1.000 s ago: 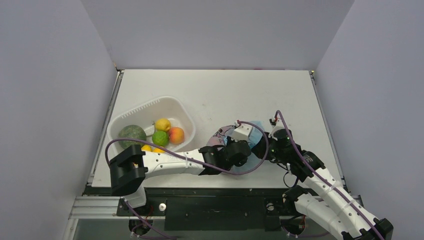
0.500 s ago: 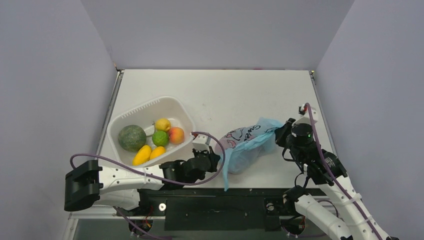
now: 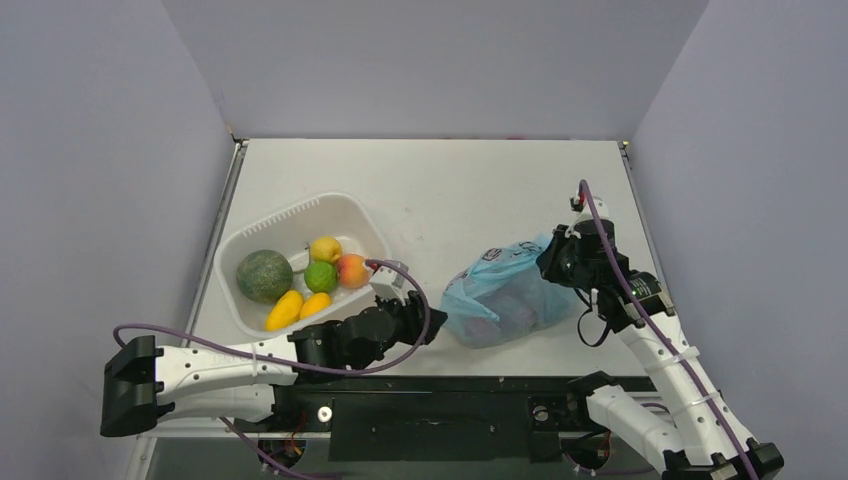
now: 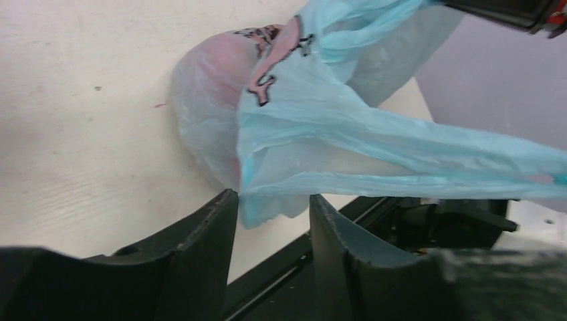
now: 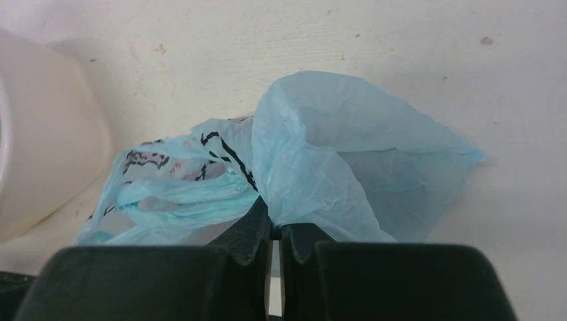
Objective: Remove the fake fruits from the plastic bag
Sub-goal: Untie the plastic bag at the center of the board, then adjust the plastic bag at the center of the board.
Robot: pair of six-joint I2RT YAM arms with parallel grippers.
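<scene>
The light-blue plastic bag [image 3: 500, 295] lies slumped on the table right of centre. It also shows in the left wrist view [image 4: 314, 120] and the right wrist view [image 5: 334, 154]. The fake fruits are hidden inside; only a reddish bulge [image 4: 210, 73] shows through the film. My right gripper [image 3: 552, 262] is shut on a fold at the bag's far right end [image 5: 275, 224]. My left gripper [image 3: 437, 320] is open at the bag's near-left side, with a loose corner of the bag hanging just at its fingertips [image 4: 272, 198].
A white slotted tub [image 3: 232, 252] stands at the left, holding a green melon [image 3: 264, 274] and yellow, lime and peach pieces. Its wall shows at the left of the right wrist view [image 5: 40, 134]. The table's front edge and black rail [image 3: 440, 385] run just below the bag.
My left arm drew back from over the bag to its near-left side. My right gripper pulled the bag's end right, then came back in, and the stretched bag has slumped into a heap.
</scene>
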